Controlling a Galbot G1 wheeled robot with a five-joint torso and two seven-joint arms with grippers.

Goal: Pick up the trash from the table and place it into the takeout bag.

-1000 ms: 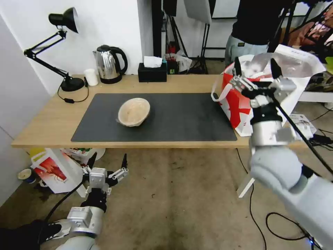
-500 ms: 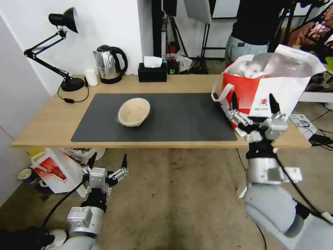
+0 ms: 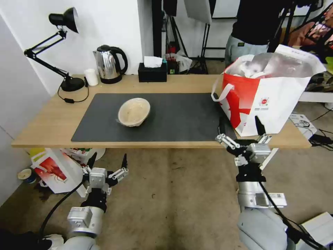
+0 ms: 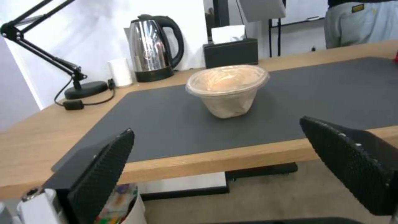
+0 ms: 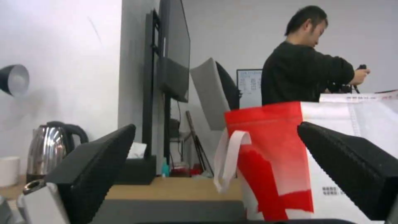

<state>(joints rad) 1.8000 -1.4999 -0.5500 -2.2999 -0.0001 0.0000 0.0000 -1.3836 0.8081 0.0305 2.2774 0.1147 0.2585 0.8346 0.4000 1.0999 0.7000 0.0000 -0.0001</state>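
A tan film-covered bowl (image 3: pixel 134 111) (image 4: pixel 227 89) stands upright on the dark grey mat (image 3: pixel 173 118) of the light-wood table (image 3: pixel 52 121). The takeout bag (image 3: pixel 267 93) (image 5: pixel 290 161), white with a red panel, stands on the table's right end with white things showing inside its foil-lined top. My right gripper (image 3: pixel 240 129) is open and empty, at the table's front edge in front of the bag. My left gripper (image 3: pixel 107 161) hangs open and empty below the front edge, left of the bowl.
A black desk lamp (image 3: pixel 62 48), a small white cup (image 3: pixel 91 76), a steel kettle (image 3: pixel 109 64) and a black tissue box (image 3: pixel 152 72) line the table's back. A smaller white bag (image 3: pixel 55 170) sits on the floor under the left end. Cables lie on the floor at right.
My right gripper has dropped from the bag's open top, down past its front face, to the table's front edge. The left arm and the bowl have not moved.
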